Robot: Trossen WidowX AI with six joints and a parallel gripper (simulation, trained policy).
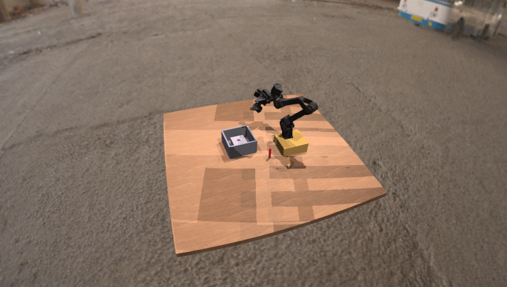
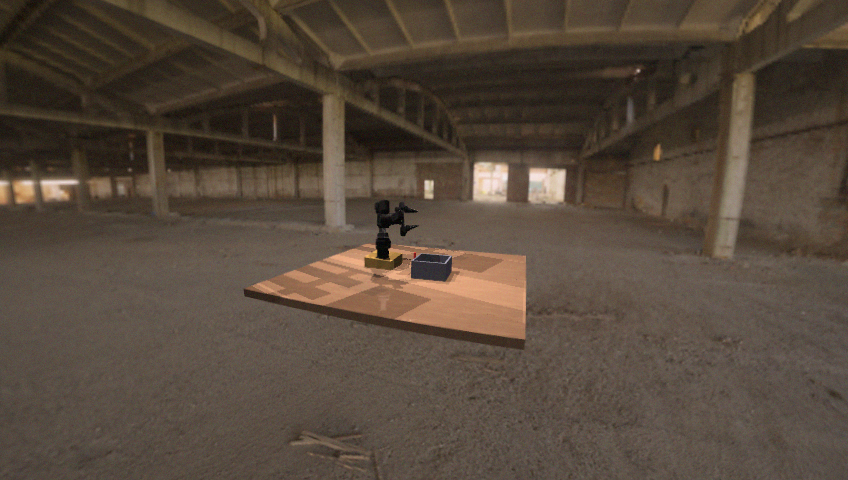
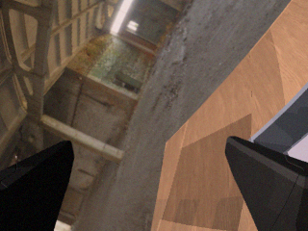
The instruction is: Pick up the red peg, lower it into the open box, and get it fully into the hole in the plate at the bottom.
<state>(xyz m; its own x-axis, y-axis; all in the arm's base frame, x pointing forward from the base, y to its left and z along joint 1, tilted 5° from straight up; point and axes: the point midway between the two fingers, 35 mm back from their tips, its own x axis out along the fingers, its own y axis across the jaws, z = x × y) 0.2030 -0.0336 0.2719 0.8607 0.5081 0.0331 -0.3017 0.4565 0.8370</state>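
A wide concrete hall with pillars and a beamed roof surrounds a wooden bench, its pale top crossed by darker patches of shadow. A grey floor spreads out around it, and part of a white and blue bus shows in a far corner of the top view.

On the bench sits a yellow block, and the black arm rises from it. The tool is up in the air, well above the bench — released, its two fingers spread wide with nothing between them.

The red peg stands upright on the bench, between the yellow block and the open grey box, touching neither. Inside the box, at the bottom, lies a pale plate; its dark hole shows near the middle in the top view. The peg is outside the box — the wrist view shows only part of the box, beyond one finger.
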